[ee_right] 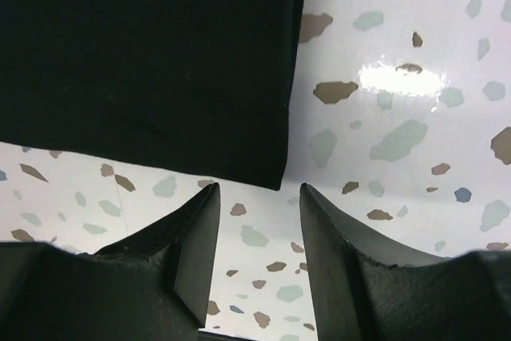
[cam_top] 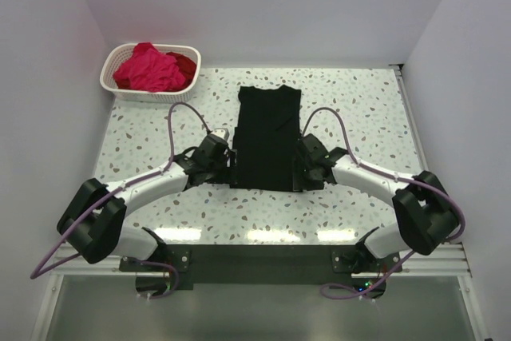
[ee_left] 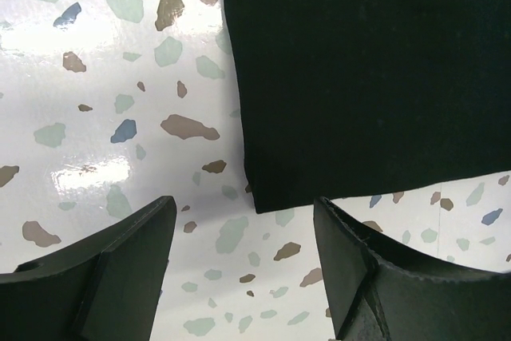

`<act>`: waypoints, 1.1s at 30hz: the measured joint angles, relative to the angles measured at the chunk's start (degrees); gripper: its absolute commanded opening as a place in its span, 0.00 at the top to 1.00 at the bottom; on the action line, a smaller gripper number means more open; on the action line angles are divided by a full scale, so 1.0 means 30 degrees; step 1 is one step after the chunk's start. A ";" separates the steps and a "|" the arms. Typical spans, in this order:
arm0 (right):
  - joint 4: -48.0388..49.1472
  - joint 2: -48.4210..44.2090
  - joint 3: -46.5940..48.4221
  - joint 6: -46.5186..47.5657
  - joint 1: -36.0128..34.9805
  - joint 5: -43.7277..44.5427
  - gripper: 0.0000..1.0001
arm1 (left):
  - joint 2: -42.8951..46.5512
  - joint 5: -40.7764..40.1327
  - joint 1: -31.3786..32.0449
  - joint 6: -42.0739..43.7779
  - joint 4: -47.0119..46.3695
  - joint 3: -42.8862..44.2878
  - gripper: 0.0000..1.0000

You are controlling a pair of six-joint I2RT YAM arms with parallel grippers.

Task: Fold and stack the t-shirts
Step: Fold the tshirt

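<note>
White walls closed in a speckled terrazzo tabletop (cam_top: 367, 117). At about ten o'clock, far from the arms, sat a white lattice basket (cam_top: 152, 97). It held the magenta-pink t-shirt (cam_top: 148, 69) in a crumpled heap, with the deep red t-shirt (cam_top: 185, 63) bunched at its right edge. Neither showed any fold.

Further right, the left pincer (ee_left: 243, 207) hung low at roughly seven o'clock from the middle of the tabletop. Its jaws stood wide apart with nothing between them, and the near left corner of the black t-shirt (cam_top: 267, 137) lay just ahead of the gap. That shirt lay flat in the centre as a long narrow rectangle. Its sides were tucked in and its collar end pointed toward twelve o'clock.

At about five o'clock the right pincer (ee_right: 259, 189) mirrored the left. Its jaws were parted less widely and also empty, and they were lined up on the near right corner of the cloth without touching it.

By my reading, the black shirt's sides were already folded and the lengthwise fold remained. Both pincers looked set to take the near hem and carry it toward the collar. The two shirts in the basket had yet to be laid out, folded and stacked, so well under half the job looked finished.
</note>
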State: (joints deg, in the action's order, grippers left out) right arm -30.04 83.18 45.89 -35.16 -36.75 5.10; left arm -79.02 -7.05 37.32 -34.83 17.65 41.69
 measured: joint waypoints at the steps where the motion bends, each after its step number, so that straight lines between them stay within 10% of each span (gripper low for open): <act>1: 0.0000 -0.0029 0.0153 -0.0007 0.0000 0.0080 0.52 | 0.0000 -0.0007 0.0000 0.0000 -0.0007 0.0000 0.26; 18: 0.0335 0.1581 0.0393 -0.0080 -0.0335 0.0962 0.61 | 0.0000 -0.0029 0.0168 -0.0007 0.0007 0.0000 0.26; 33: 0.1056 0.1566 0.0087 -0.0117 -0.0408 0.0430 1.00 | -0.1005 -0.0175 0.0947 -0.0058 0.0335 0.0146 0.28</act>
State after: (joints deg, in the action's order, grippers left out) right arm -26.87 87.88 46.15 -35.51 -37.98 6.39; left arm -82.04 -7.57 40.16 -35.00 18.65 42.13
